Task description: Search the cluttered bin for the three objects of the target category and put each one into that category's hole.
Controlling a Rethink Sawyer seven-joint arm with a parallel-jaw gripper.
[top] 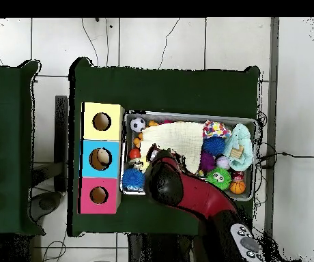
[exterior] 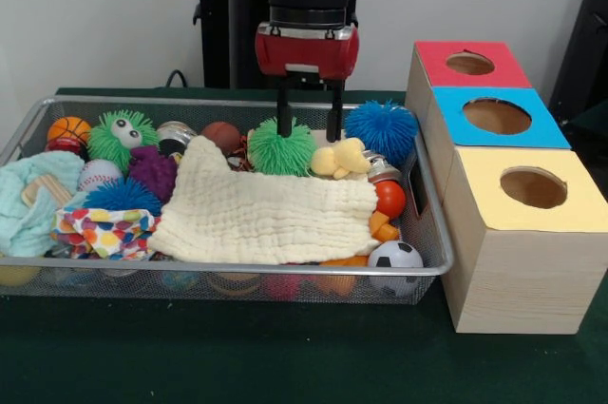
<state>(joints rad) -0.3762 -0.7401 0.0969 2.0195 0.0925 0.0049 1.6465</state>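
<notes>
My gripper [exterior: 309, 128] hangs open over the back middle of the wire bin [exterior: 228, 269]. One finger [exterior: 284, 109] comes down at the top of a green spiky ball [exterior: 281, 149]. The other finger [exterior: 334, 119] ends just above a yellow plush toy [exterior: 340, 159]. Nothing is held between them. A blue spiky ball [exterior: 382, 130] [top: 132, 179] lies near the gripper. Three boxes with round holes stand beside the bin: red [exterior: 472, 64], blue [exterior: 497, 116] and yellow [exterior: 532, 187]. In the overhead view the arm [top: 165, 181] hides the gripper.
A cream cloth [exterior: 261, 209] [top: 177, 136] covers the bin's middle. Around it lie a green spiky ball with eyes [exterior: 122, 136], a purple one [exterior: 152, 171], another blue one [exterior: 121, 195], a basketball [exterior: 68, 128], a baseball [exterior: 98, 174], a soccer ball [exterior: 394, 257], an orange ball [exterior: 389, 198] and a mint cloth [exterior: 28, 200].
</notes>
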